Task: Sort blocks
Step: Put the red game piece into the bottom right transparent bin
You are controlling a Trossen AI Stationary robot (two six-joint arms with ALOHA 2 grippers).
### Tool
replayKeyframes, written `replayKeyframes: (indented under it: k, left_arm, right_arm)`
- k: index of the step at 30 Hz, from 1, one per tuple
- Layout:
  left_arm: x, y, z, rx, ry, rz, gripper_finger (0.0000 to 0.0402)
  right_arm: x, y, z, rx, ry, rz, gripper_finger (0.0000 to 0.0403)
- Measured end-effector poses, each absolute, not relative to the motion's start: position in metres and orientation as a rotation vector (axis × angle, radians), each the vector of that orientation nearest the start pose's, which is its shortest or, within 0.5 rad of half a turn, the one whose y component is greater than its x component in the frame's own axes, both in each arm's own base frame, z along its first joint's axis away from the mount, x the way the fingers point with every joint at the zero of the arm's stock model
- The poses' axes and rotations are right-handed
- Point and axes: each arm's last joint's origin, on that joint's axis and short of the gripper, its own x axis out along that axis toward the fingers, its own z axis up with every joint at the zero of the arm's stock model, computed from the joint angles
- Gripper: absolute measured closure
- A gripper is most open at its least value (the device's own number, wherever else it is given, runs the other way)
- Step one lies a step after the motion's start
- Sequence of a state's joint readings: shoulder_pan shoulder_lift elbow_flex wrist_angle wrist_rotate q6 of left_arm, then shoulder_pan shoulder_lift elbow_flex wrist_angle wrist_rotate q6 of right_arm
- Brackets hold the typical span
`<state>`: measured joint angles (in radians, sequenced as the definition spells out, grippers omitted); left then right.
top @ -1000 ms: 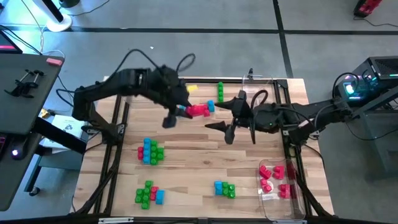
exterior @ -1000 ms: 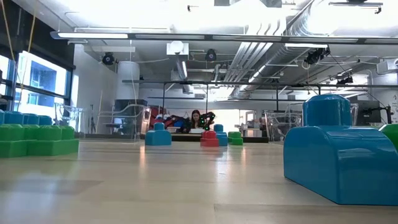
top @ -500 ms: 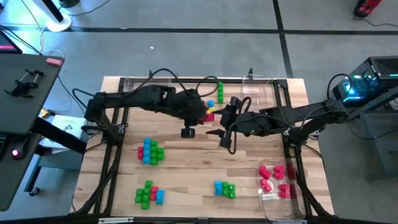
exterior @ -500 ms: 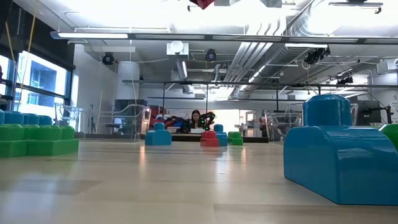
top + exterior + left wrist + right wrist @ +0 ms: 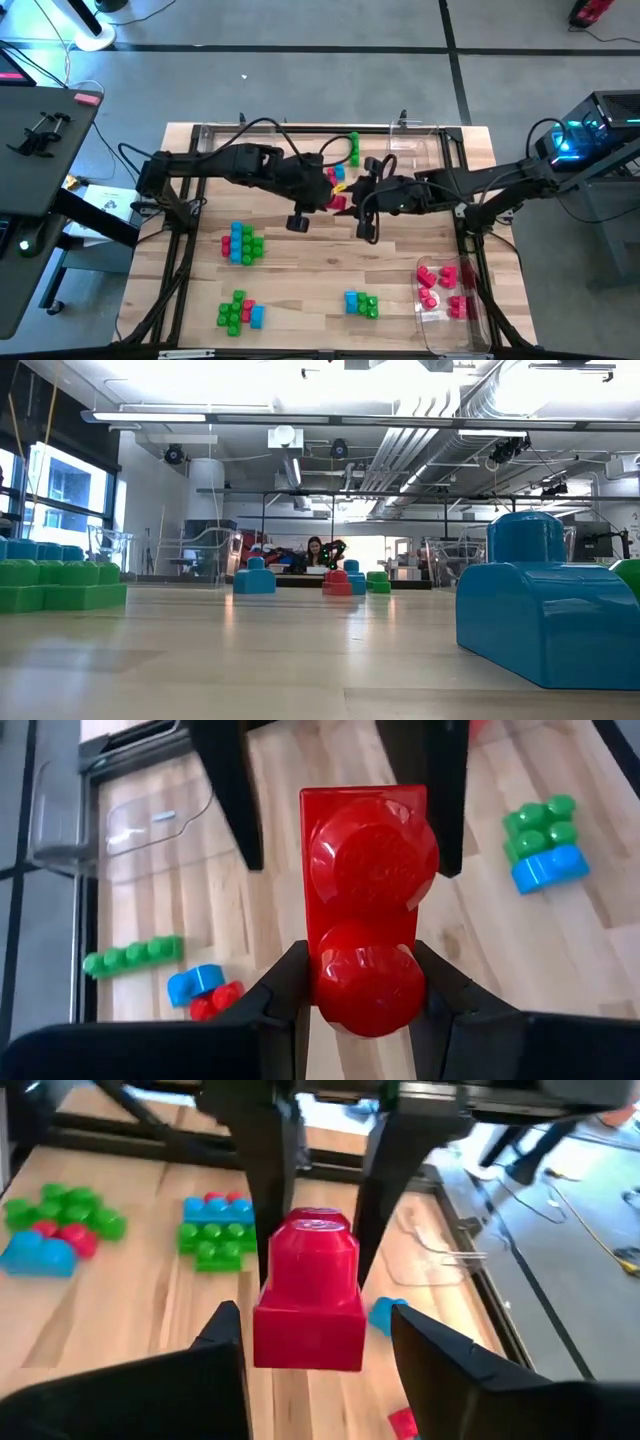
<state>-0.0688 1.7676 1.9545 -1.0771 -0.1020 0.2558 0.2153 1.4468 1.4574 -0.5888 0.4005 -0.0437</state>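
High view: block clusters (image 5: 243, 243) around arms

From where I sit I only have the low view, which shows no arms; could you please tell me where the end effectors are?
Observer: Both meet above the wooden table, towards its back; the left end effector is shut on a red two-stud plastic brick.
Operator: Thank you. Has the right one taken it?
Observer: Not yet. The right end effector straddles the brick's other end, open, with a gap on each side.
Operator: Are any red blocks sorted already?
Observer: Yes, several red plastic blocks lie in a clear plastic tray at the high view's lower right.
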Motion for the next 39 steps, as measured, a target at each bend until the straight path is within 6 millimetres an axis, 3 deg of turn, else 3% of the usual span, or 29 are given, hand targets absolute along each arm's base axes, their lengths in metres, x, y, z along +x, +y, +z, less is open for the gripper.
replayKeyframes:
  k: [11, 14, 18, 20, 22, 25, 28, 33, 35, 39]
  left_arm:
    - [0.363, -0.024, 0.393, 0.332, 0.864, -0.089, 0.0320]
    - [0.363, -0.024, 0.394, 0.342, 0.860, -0.091, 0.0320]
    - [0.363, -0.024, 0.394, 0.331, 0.857, -0.097, 0.0319]
    - [0.363, -0.024, 0.393, 0.321, 0.859, -0.099, 0.0288]
    - [0.362, -0.024, 0.393, 0.295, 0.866, -0.089, 0.0242]
    - [0.351, -0.019, 0.397, 0.278, 0.936, -0.087, 0.0177]
    - [0.336, -0.013, 0.409, 0.238, 0.968, -0.063, 0.0141]
    - [0.300, -0.003, 0.418, 0.119, 1.048, -0.002, 0.0133]
    - [0.290, 0.000, 0.420, 0.066, 0.975, -0.008, 0.0134]
    - [0.285, -0.001, 0.408, -0.040, 0.771, -0.040, 0.0135]
  right_arm:
    - [0.313, 0.057, 0.373, -0.251, 0.545, -0.169, 0.0269]
    - [0.313, 0.057, 0.374, -0.260, 0.546, -0.166, 0.0297]
    - [0.313, 0.056, 0.374, -0.261, 0.547, -0.175, 0.0371]
    - [0.312, 0.056, 0.374, -0.265, 0.547, -0.189, 0.0390]
    - [0.310, 0.055, 0.375, -0.266, 0.544, -0.193, 0.0384]
    - [0.306, 0.053, 0.379, -0.270, 0.541, -0.215, 0.0382]
    - [0.298, 0.049, 0.383, -0.245, 0.547, -0.235, 0.0396]
    - [0.276, 0.046, 0.369, -0.108, 0.775, -0.210, 0.0393]
    - [0.267, 0.047, 0.360, -0.032, 0.904, -0.166, 0.0394]
    - [0.255, 0.063, 0.322, 0.175, 1.158, -0.001, 0.0400]
